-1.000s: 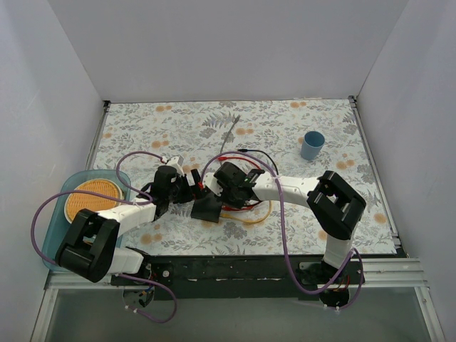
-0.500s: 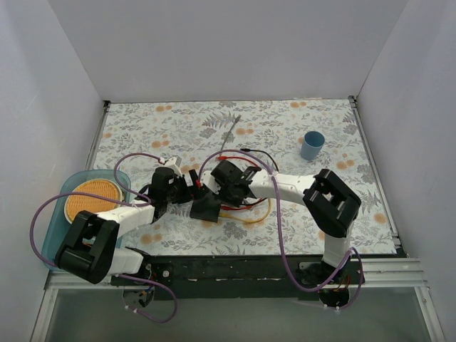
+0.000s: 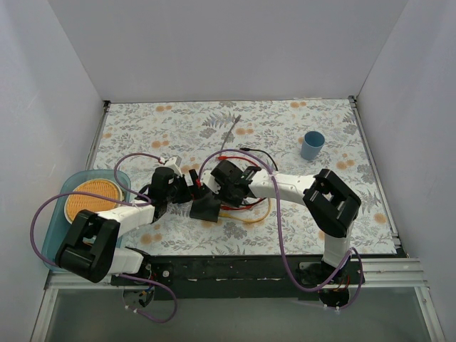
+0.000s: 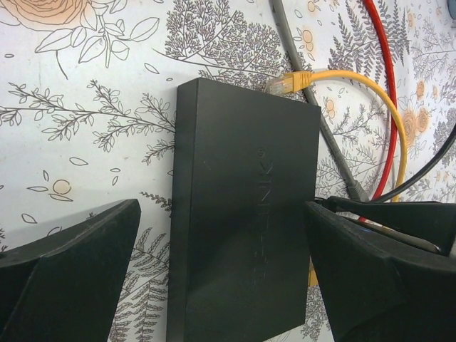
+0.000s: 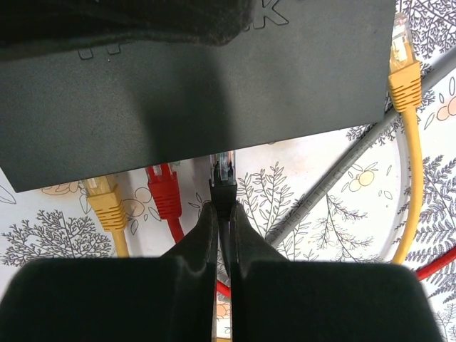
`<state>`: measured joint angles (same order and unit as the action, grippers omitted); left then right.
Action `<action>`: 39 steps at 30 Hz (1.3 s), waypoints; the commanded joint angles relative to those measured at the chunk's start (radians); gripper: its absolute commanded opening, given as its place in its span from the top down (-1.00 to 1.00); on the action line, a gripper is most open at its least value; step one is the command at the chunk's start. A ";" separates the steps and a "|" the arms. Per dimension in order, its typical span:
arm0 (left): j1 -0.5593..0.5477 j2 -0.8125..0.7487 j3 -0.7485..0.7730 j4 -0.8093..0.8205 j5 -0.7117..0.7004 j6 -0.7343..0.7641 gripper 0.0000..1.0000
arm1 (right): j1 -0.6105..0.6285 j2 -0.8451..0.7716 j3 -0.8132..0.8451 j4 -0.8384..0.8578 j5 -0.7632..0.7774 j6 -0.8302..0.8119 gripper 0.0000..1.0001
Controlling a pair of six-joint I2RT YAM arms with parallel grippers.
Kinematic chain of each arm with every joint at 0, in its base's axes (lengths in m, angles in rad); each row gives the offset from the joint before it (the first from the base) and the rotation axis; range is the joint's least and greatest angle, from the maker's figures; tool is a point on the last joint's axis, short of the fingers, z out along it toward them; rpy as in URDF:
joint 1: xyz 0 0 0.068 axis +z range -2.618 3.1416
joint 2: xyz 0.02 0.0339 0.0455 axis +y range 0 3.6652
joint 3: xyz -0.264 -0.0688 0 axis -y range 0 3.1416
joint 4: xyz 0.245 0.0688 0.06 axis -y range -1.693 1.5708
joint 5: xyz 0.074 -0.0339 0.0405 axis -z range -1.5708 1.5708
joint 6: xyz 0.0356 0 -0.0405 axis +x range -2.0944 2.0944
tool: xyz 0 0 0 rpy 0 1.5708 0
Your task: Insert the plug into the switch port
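Right claw (image 5: 222,208) pinches the black plug (image 5: 224,177), tip at the switch box's (image 5: 214,78) edge beside a red plug (image 5: 164,196); left claw (image 4: 222,214) gapes wide astride that box

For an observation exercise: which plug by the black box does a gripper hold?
The clear-tipped black plug, pinched in the right gripper; the red plug and yellow plugs are ungripped.

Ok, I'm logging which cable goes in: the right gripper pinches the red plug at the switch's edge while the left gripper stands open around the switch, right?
Not quite: the right gripper pinches a black plug with a clear tip, not the red plug, which sits just beside it. The right wrist view shows this. The left gripper does stand open around the switch.
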<state>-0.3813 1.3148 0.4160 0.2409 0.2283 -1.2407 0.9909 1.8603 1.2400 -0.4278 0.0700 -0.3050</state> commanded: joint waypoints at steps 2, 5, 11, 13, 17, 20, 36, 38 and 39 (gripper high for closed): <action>-0.019 0.003 -0.005 0.058 0.117 -0.009 -0.96 | 0.057 -0.018 0.007 0.066 -0.050 0.001 0.97; -0.021 0.009 -0.008 0.072 0.138 -0.011 -0.96 | 0.063 -0.016 0.013 0.069 -0.053 0.003 0.97; -0.021 0.021 -0.011 0.092 0.164 -0.006 -0.96 | 0.074 -0.038 0.027 0.080 -0.064 0.000 0.97; -0.021 0.018 -0.017 0.103 0.180 -0.002 -0.96 | 0.080 -0.046 0.027 0.089 -0.064 -0.002 0.97; -0.021 0.020 -0.017 0.115 0.203 0.003 -0.96 | 0.084 -0.052 0.030 0.098 -0.098 -0.002 0.97; -0.021 0.024 -0.020 0.127 0.223 0.004 -0.96 | 0.086 -0.041 0.036 0.100 -0.099 -0.003 0.97; -0.021 0.040 -0.026 0.158 0.270 0.006 -0.80 | 0.088 -0.026 0.004 0.202 -0.111 0.029 0.97; -0.021 0.044 -0.028 0.164 0.273 0.004 -0.77 | 0.089 -0.033 0.003 0.224 -0.117 0.033 0.97; -0.021 0.047 -0.028 0.166 0.275 0.003 -0.76 | 0.089 -0.036 0.000 0.233 -0.118 0.040 0.97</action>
<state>-0.3614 1.3540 0.3859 0.3504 0.3729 -1.2526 1.0096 1.8454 1.2266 -0.4168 0.0490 -0.2413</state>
